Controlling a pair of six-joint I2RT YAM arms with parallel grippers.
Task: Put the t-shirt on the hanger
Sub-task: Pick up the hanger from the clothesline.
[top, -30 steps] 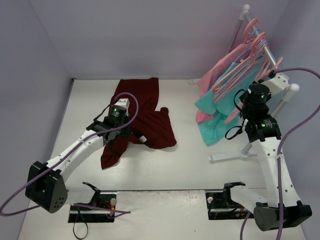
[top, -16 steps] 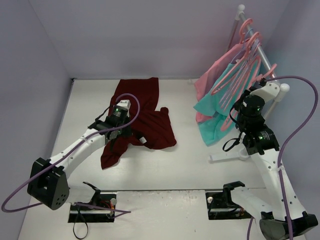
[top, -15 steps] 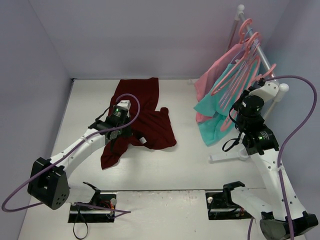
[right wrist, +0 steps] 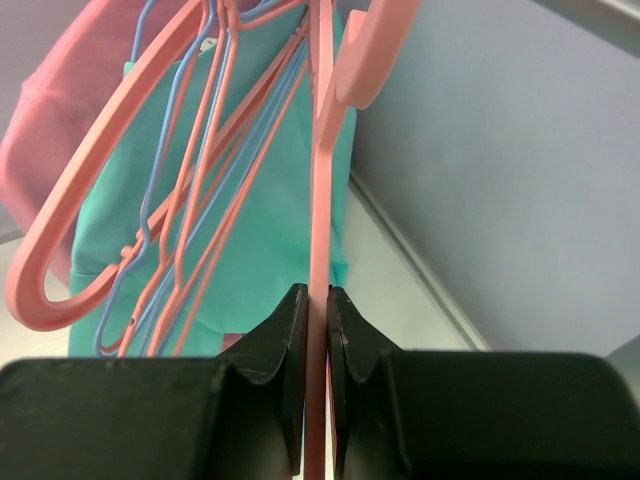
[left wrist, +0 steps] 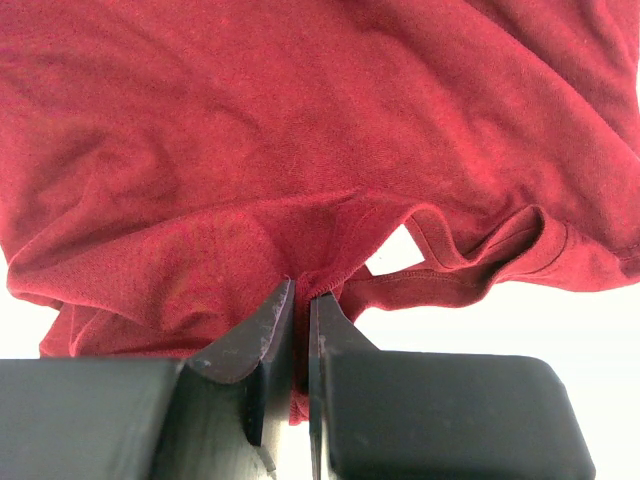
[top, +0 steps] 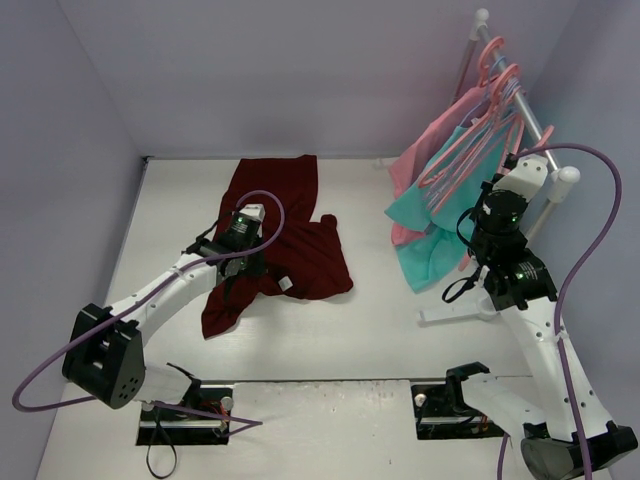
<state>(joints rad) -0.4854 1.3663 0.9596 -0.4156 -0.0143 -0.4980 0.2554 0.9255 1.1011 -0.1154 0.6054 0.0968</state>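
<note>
The maroon t-shirt (top: 290, 225) lies crumpled on the white table at centre left. My left gripper (top: 237, 272) is down on its near part and shut on a fold of the t-shirt (left wrist: 250, 170); the cloth runs between its fingertips (left wrist: 272, 320). Beside them the neck hem shows. My right gripper (top: 492, 195) is at the rack on the right and is shut on the bar of a salmon-pink hanger (right wrist: 322, 180). That hanger's hook (right wrist: 372, 40) curves just above. The same hanger's frame is in the top view (top: 465, 135), among the other hangers.
A clothes rack (top: 527, 105) stands at the back right with several pink and blue hangers (right wrist: 190, 150), a teal garment (top: 425, 225) and a pink garment (top: 425, 150). Its white foot (top: 450, 313) lies on the table. Grey walls close the left, back and right.
My right arm has moved only a little and still holds the hanger. My left gripper has lowered slightly on the t-shirt.
</note>
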